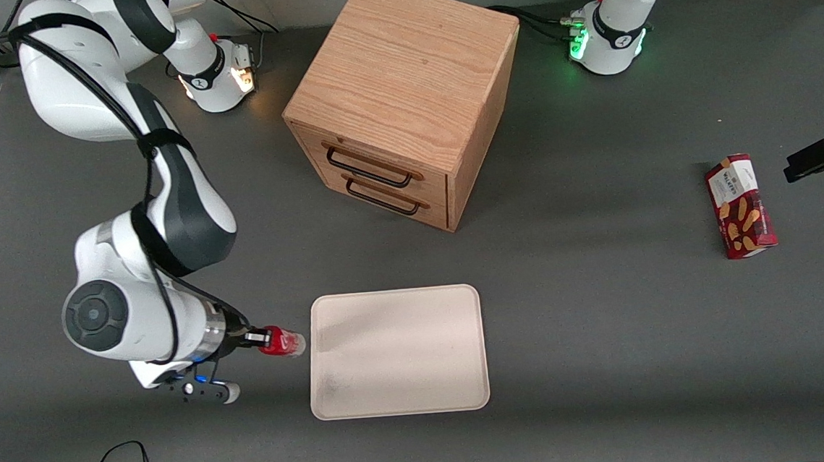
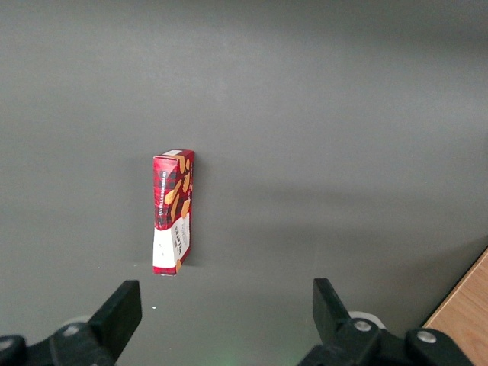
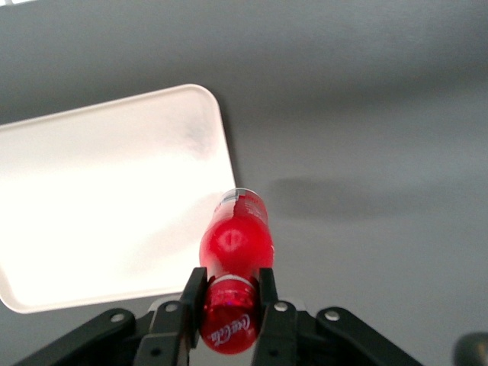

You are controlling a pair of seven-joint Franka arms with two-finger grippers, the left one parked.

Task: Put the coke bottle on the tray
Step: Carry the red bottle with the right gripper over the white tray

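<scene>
Your gripper (image 3: 229, 301): fingers pinching coke bottle (image 3: 235, 236) at neck, held beside tray (image 1: 400, 398), ready for placing.

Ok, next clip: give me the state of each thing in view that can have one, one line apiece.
gripper: shut on the coke bottle near its cap end, just short of the tray's edge toward the working arm's end of the table.
coke bottle: capped, held upright, base down, not on the tray yet.
tray: flat on the table, nothing on it.
wooden drawer cabinet: both drawers closed.
snack box: closed, lying toward the parked arm's end.
</scene>
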